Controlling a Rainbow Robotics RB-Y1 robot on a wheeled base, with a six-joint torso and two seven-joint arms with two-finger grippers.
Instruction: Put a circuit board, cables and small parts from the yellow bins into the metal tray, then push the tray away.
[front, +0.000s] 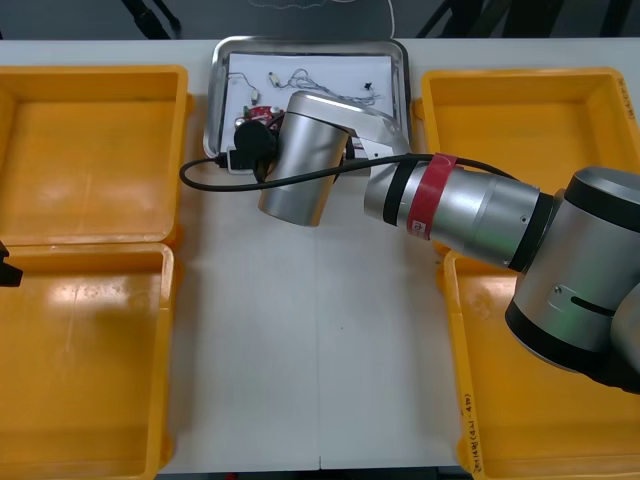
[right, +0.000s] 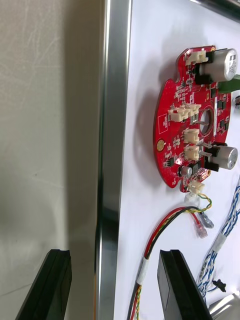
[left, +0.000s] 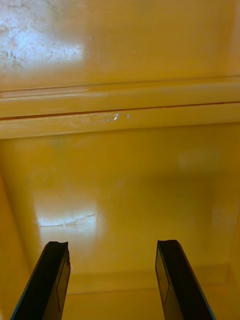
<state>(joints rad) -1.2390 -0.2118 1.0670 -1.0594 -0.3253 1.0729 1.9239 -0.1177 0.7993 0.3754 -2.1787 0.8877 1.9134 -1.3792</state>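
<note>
Yellow bins (front: 90, 140) either side of the metal tray (front: 213, 100); left gripper (left: 112, 247) over one left of the tray, fingers apart. Right gripper (right: 112, 255) astride the tray's rim, fingers apart. Inside the tray, on white: round red circuit board (right: 172, 125), red and yellow cable (right: 165, 222), blue and white cable (right: 220, 240). Small print (front: 466, 420) on a bin right of the tray, unreadable.

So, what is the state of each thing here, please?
Metal tray, white inside, loaded.
Right gripper, open, astride the tray's rim.
Left gripper, open, over a yellow bin.
Circuit board, flat in tray.
Red and yellow cable, in tray, beside board.
Blue and white cable, in tray.
</note>
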